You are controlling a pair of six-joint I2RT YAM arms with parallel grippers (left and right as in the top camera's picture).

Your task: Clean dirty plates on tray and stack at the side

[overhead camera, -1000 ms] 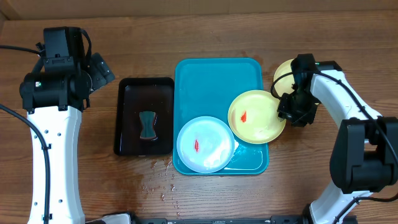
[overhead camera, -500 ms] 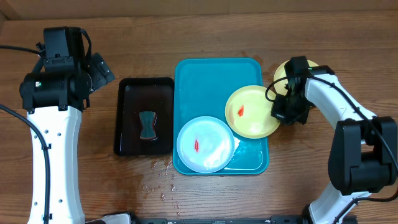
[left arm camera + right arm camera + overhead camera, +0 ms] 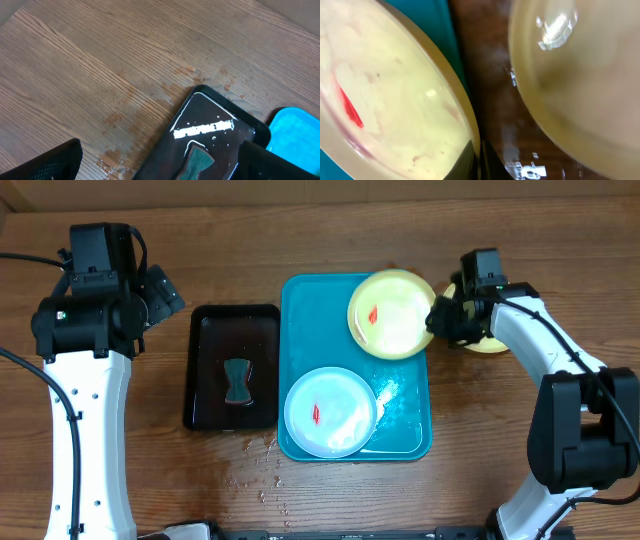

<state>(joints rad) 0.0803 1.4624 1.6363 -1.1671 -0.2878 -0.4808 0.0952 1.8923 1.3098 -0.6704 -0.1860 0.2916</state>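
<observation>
1. The right gripper (image 3: pixel 441 318) is closed on the right rim of a yellow-green plate (image 3: pixel 390 325), which is over the far right corner of the tray (image 3: pixel 405 430).
2. Its red smear (image 3: pixel 373 314) is not yet cleaned, so I judge this step is moving the plate to the far side of the tray.
3. Next, with the left gripper (image 3: pixel 160 292) still wide open and empty at the far left, the right gripper probably must set the plate down on the tray and let go.
4. The pale plate (image 3: pixel 335 412) waits on the near side of the tray.

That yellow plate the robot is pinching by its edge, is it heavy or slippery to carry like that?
Probably light: the right hand grips the yellow plate by its rim alone. It looks stiff, since the round outline shows no sag. Likely slippery: its surface is glossy and the tray under it looks wet.
</observation>
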